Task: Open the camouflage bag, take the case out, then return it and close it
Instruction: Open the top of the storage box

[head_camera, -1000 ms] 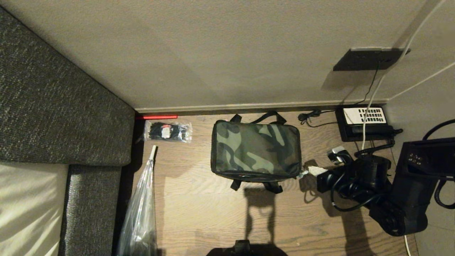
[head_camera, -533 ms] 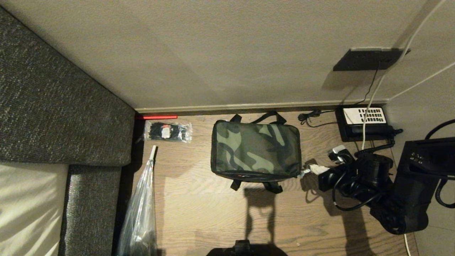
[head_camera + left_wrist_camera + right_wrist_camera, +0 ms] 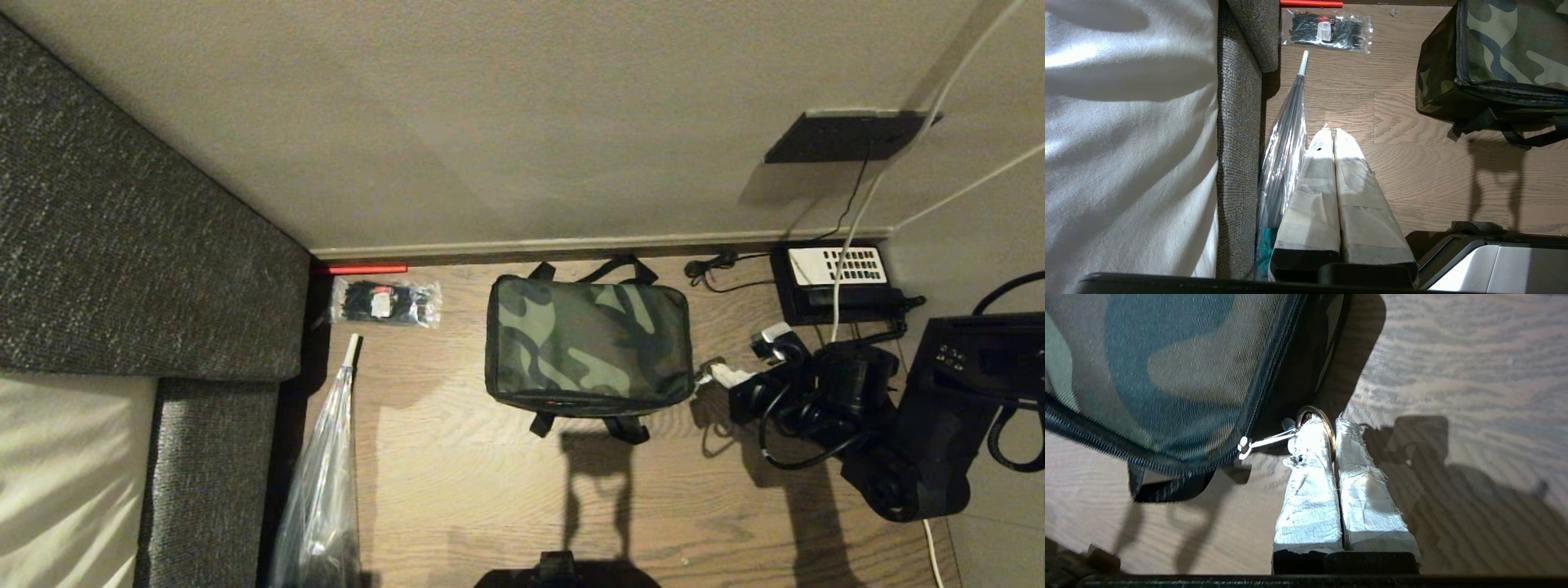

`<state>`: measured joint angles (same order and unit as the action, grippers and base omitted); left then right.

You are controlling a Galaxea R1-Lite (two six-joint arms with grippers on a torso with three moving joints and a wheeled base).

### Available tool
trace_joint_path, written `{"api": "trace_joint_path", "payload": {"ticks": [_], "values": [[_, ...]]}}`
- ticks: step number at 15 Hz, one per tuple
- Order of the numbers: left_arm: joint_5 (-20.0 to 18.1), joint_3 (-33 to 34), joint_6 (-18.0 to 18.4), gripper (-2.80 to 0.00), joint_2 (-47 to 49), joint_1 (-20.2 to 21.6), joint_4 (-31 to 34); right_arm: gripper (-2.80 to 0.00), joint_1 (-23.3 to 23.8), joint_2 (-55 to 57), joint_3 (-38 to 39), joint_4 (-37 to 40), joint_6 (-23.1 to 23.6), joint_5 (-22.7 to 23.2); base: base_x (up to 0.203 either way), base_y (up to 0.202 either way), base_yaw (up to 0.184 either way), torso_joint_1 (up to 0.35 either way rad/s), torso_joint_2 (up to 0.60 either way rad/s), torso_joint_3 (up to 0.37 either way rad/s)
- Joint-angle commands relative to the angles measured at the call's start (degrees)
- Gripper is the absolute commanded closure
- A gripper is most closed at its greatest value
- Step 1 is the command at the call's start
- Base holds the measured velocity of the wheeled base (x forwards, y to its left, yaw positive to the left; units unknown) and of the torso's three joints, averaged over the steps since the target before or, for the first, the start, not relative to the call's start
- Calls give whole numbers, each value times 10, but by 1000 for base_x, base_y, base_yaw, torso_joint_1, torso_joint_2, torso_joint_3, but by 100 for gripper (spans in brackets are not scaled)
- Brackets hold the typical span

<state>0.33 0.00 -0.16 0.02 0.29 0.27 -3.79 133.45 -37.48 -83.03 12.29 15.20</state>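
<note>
The camouflage bag [image 3: 588, 347] sat partly unzipped on the wooden floor [image 3: 457, 490], just in front of the skirting board, with the case out of sight, presumably inside. At the bag's right-hand near corner the right end effector [image 3: 1323, 420] was clamped on the metal ring [image 3: 1327, 422] of the zip pull [image 3: 1265, 440], its taped fingers [image 3: 1310, 490] pressed together around it. Over the last second the right arm [image 3: 857, 408] had shifted a little farther from the bag's near edge, toward the skirting board, carrying the ring with it, and the pull was drawn taut from the slider [image 3: 1244, 446] at the corner. The lid seam showed a narrow gap along the near side, so I judge the unzipping had already reached that corner. The left end effector [image 3: 1329, 136] hung idle over the floor to the bag's left, fingers closed on nothing, beside a folded clear umbrella by the sofa [image 3: 1237, 134].
</note>
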Motion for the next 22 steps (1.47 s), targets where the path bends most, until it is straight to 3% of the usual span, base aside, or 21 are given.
{"api": "trace_joint_path", "payload": {"ticks": [1,10,22], "values": [[0,2,0,0,-1,1,0,0,0,3,-18,4,2,1,0,0,0,0,0,0],[0,2,0,0,-1,0,0,0,-1,6,-64,12,1,69,0,0,0,0,0,0],[0,2,0,0,-1,0,0,0,0,37,-170,15,-2,69,0,0,0,0,0,0]]}}
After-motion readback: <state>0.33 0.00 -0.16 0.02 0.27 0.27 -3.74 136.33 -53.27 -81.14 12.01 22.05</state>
